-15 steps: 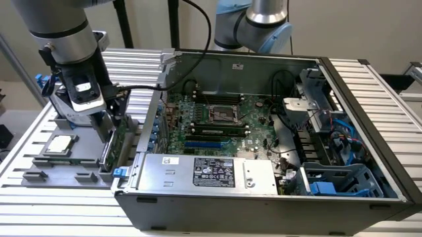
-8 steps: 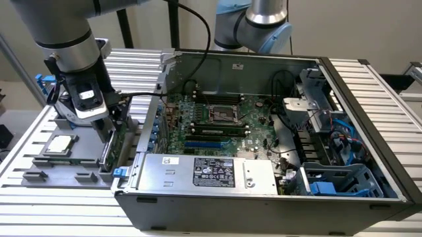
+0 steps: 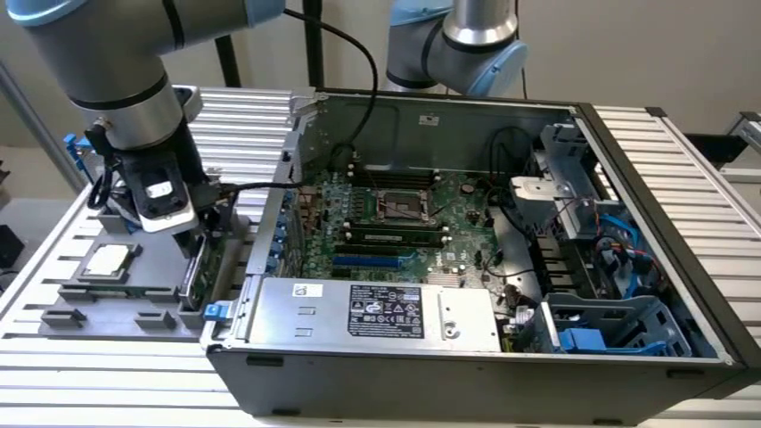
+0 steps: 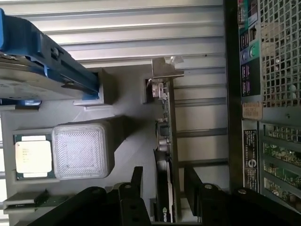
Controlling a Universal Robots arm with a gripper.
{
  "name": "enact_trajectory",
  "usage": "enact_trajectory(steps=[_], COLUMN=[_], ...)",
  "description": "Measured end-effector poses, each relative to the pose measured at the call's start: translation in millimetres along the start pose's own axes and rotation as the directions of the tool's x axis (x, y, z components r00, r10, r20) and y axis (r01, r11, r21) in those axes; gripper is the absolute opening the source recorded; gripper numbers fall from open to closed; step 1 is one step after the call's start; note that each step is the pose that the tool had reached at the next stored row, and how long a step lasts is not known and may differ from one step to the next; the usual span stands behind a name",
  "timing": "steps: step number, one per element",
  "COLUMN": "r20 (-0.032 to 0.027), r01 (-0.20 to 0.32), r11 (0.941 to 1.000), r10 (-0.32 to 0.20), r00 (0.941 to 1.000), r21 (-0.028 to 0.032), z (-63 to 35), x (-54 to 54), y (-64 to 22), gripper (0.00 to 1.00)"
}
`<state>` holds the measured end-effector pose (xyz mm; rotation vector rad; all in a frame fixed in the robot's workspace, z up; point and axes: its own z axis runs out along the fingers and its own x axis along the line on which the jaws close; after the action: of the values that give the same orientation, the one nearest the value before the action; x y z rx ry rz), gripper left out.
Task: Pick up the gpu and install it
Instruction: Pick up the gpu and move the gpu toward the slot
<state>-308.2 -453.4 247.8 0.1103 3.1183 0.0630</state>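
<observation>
Black two-fingered gripper [image 4: 163, 176]: spread, one finger on each side of the gpu's upright edge, with a gap showing on the cooler side; contact on the other side is hard to judge.
Slatted silver table [image 3: 143, 379]: under the case and the tray.
Large dark metal computer case [image 3: 440, 392]: open on top, on the exterior view's right of the tray.
Flat grey parts tray [image 4: 134, 106]: just beside the case, under the arm.
Green motherboard [image 3: 458, 254]: inside the open case, with dark slots and a blue one.
Gpu, a thin board with a black cooler and a metal end bracket [image 4: 172, 136]: standing on edge at the tray, between the fingers, outside the case and not installed.
Silver hard drive with blue side rails [image 4: 28, 82]: upright in the tray, apart from the gpu.
Square silver-topped processor [image 4: 33, 157]: flat in its recess, beside a translucent ribbed plastic block [image 4: 80, 150].
</observation>
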Motion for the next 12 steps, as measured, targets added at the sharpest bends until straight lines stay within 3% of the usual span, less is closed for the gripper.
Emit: enact_trajectory(steps=[6, 12], r20=[0.0031, 0.0041], r01=[-0.001, -0.033], r11=[1.0, 0.9994], r10=[0.001, 0.033], r00=[1.0, 0.9994], r21=[-0.0035, -0.0027], z=[6.3, 8.8], x=[0.2, 0.5], y=[-0.9, -1.0], gripper=[1.0, 1.0])
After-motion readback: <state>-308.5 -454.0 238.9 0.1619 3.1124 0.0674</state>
